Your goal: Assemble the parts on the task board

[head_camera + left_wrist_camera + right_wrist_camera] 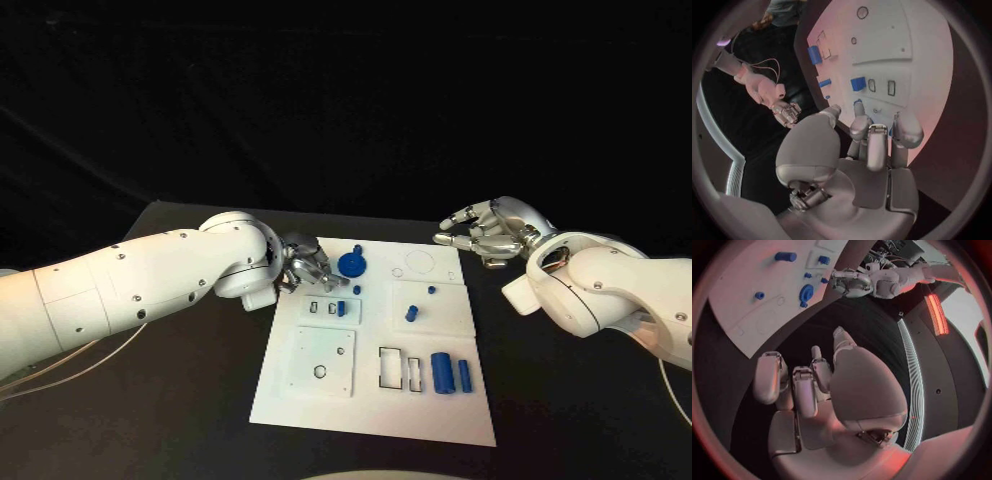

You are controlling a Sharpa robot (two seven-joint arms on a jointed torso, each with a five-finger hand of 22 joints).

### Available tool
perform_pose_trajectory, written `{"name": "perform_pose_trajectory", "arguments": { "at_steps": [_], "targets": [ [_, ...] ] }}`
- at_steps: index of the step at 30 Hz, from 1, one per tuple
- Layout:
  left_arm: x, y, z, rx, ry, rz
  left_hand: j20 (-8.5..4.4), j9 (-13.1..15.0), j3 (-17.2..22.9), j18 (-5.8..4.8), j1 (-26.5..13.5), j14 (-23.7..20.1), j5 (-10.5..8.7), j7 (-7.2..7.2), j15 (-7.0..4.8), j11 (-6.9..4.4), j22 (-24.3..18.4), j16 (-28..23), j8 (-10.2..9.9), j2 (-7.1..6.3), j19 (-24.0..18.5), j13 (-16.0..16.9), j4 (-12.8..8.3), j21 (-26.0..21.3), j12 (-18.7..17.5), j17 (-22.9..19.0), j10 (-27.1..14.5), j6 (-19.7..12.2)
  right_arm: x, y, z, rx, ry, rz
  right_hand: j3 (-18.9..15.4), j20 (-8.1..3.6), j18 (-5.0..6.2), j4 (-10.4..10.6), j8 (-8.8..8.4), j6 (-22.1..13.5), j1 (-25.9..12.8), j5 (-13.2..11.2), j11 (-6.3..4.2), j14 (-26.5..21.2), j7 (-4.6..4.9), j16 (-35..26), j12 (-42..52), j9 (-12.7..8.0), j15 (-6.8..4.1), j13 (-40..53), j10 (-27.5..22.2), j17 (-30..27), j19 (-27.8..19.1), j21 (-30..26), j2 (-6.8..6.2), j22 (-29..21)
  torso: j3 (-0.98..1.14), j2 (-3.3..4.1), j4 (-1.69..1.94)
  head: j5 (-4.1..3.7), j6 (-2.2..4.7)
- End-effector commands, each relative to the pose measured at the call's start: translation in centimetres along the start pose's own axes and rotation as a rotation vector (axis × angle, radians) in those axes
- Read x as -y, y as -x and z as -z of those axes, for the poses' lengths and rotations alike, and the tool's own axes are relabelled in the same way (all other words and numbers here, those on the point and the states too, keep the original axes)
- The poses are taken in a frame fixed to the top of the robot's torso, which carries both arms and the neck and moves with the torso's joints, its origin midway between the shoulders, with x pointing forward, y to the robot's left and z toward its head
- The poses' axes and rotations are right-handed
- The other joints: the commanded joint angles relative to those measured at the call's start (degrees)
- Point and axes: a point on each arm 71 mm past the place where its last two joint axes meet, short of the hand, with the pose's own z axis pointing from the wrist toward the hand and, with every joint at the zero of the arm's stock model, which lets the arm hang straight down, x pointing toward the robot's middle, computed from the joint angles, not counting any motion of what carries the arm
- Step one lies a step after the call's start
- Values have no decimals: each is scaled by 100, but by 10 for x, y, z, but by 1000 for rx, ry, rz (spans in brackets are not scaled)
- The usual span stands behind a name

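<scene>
The white task board [325, 400] lies in the middle of the table with several blue parts on it. A round blue part [353, 264] stands near its far edge, a blue block [411, 313] sits mid-board, and two blue cylinders [441, 372] lie side by side near the front right. My left hand [306, 270] hovers at the board's far left edge, just beside the round part, fingers apart and holding nothing. In the left wrist view its fingers [869, 142] reach over the board [911, 60], with blue showing behind the fingertips. My right hand [488, 232] hangs empty off the far right corner.
Black table [577, 420] surrounds the board on all sides. Empty rectangular slots [389, 367] and a raised white plate [320, 360] occupy the board's front half. The right wrist view shows the board [761, 285], the round part [806, 292] and my left hand [851, 282] beyond it.
</scene>
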Motion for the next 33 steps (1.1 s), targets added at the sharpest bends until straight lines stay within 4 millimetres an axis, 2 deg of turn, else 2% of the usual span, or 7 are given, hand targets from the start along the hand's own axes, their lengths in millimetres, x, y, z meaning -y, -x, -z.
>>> {"name": "perform_pose_trajectory", "arguments": {
  "at_steps": [1,9,16,33],
  "targets": [
    [0,0,-3,-21,80,-107,-6,29,-53,-28,-81,376,-18,8,-18,-9,-34,-42,46,2,-33,-29,-3,-1,-38,817,-64,-67,-1,-1,-1,-17,12,18,-29,9,32,9,26,-37,9,18,0,446,-8,-11,-32,1,28,-5,-31,876,-32,-26,44,33,-8,1,5,8,-16],
    [8,-3,-8,-50,91,-147,8,85,-120,-7,-184,339,-44,27,-1,9,-143,-87,63,34,-119,-112,-4,-49,-94,735,-157,-146,-1,-1,-2,-16,15,39,-35,10,35,12,23,-50,5,36,2,445,-5,-12,-35,-1,29,-9,-37,873,-40,-41,42,23,-19,14,-5,16,-35],
    [12,-6,-12,-73,94,-165,33,133,-198,9,-278,311,-77,58,25,39,-219,-116,62,56,-193,-200,1,-87,-156,688,-264,-232,-1,-1,-3,-18,18,48,-41,10,39,16,21,-60,-1,50,4,442,-3,-17,-39,-3,30,-14,-41,860,-48,-54,42,13,-14,26,-7,17,-54],
    [19,-13,-15,-127,90,-195,41,153,-228,12,-319,304,-91,60,32,43,-229,-123,71,73,-207,-200,-4,-91,-153,676,-274,-239,-1,-3,-6,-21,25,64,-53,12,46,19,24,-76,-13,114,7,432,1,-32,-54,-4,33,-34,-60,822,-68,-91,48,-12,-19,28,-8,-1,-109]
  ]
}}
